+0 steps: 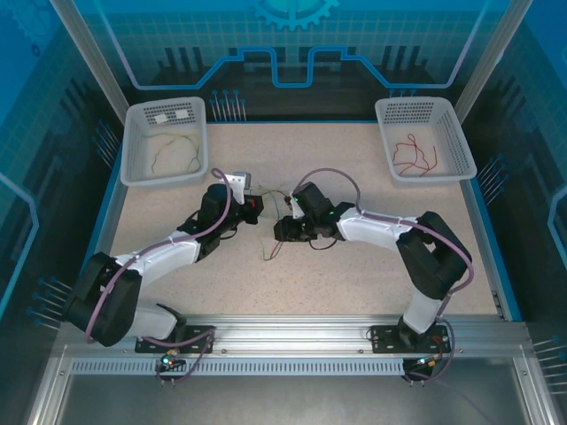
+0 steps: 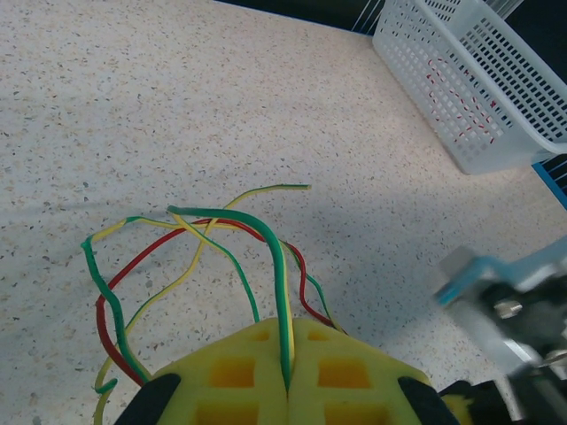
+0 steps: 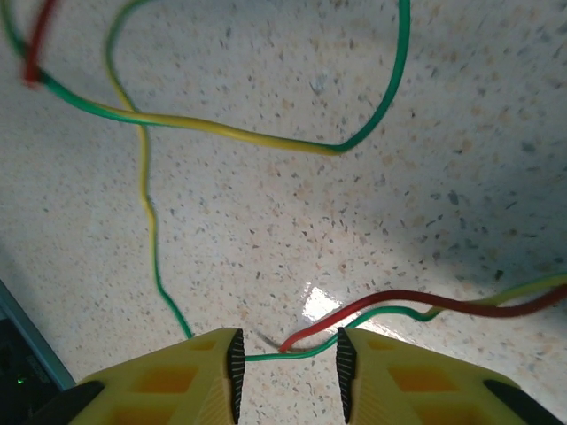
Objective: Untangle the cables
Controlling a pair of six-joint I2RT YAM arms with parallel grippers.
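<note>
Yellow pads (image 2: 306,341) of my left claw (image 2: 288,370) are clenched on a green cable (image 2: 280,266). It runs straight ahead of the tips into the tangle (image 2: 177,239) on the worktop (image 2: 266,88). My right claw (image 3: 285,361) is released, with the jaws apart. A red cable (image 3: 372,305) ends between its tips, and a thin green strand crosses the same gap.

Step, as I judge it: one cable is pinned and the second grasp is being lined up. Next I should close the right claw on the red alone, clear of the green strand, then draw the claws apart gently. Baskets (image 1: 133,168) sit far beyond both claws, with a cable in each.
</note>
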